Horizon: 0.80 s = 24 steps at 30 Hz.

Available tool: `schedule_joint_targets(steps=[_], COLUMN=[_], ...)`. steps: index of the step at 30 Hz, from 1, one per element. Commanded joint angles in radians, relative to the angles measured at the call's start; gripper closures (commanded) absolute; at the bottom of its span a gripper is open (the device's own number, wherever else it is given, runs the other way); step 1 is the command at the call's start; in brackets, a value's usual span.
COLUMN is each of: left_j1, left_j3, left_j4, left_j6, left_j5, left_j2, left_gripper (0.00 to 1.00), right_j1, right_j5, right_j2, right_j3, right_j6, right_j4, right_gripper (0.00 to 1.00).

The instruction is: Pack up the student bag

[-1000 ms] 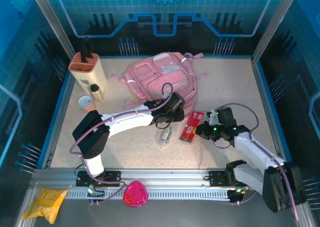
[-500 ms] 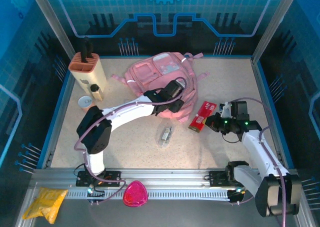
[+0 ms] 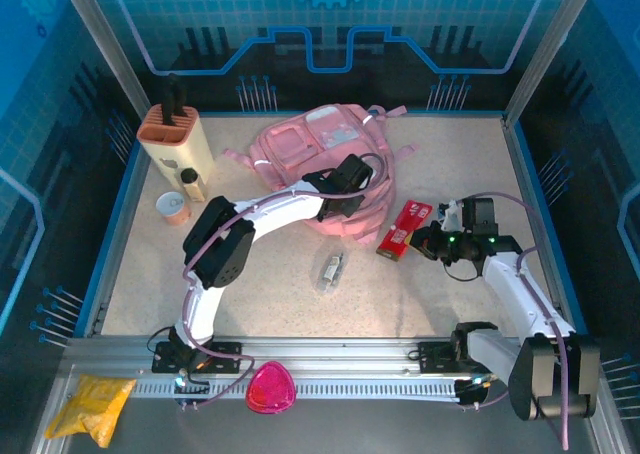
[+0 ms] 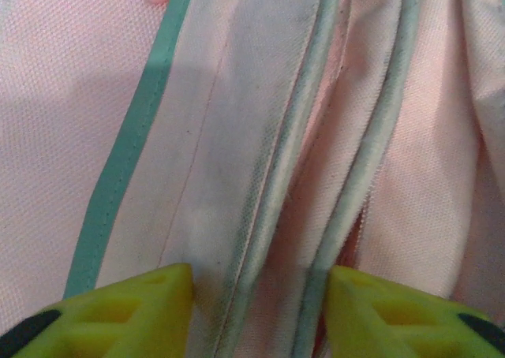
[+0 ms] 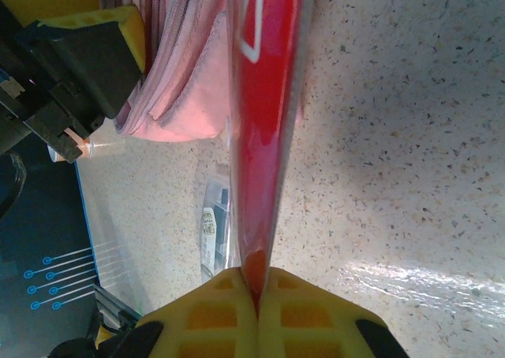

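Your large soft pink fabric backpack (image 3: 310, 149) lies far-centre on the speckled beige tabletop (image 3: 460, 164), with bare room toward the table's right edge. The left gripper (image 4: 260, 295) holds its fingers (image 4: 118, 311) spread over the bag's piped seams. The right gripper (image 5: 256, 283) pinches a flat glossy red packet (image 5: 260, 98) just beside the bag.

left gripper (image 3: 345, 196) on pink backpack (image 3: 300, 144) near edge | right gripper (image 3: 424, 240) holding red packet (image 3: 404, 226) | clear sachet (image 3: 331, 270) on table (image 3: 450, 164)

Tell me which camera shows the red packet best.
Top external: the red packet shows most of its flat face, beside the student bag. Right wrist sees it edge-on, pinched in the right gripper. Left wrist faces the bag's fabric.
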Motion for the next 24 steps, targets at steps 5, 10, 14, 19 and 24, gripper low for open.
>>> schedule_joint_targets(steps=[5,10,14,19,24], left_j1=[0.024,0.031,0.031,0.031,0.030], left_j3=[0.070,0.106,0.126,0.174,0.198], left_j4=[0.035,0.005,-0.031,-0.091,-0.123], left_j6=[0.021,0.016,-0.011,-0.048,-0.098], left_j5=[-0.049,-0.030,-0.024,-0.007,-0.018], left_j2=[0.052,0.045,0.004,-0.052,-0.117], left_gripper=[0.70,0.88,0.97,1.00,1.00], right_j1=[-0.019,-0.024,-0.021,0.015,0.059], right_j5=[-0.042,-0.038,-0.074,-0.093,-0.091], right_j2=[0.016,0.014,0.026,0.088,0.206], right_j3=[0.047,0.067,0.093,0.152,0.184], right_j6=[-0.013,-0.020,-0.007,0.021,0.090], right_j4=[0.013,0.000,0.015,0.064,0.193], right_gripper=[1.00,1.00,1.00,1.00,1.00])
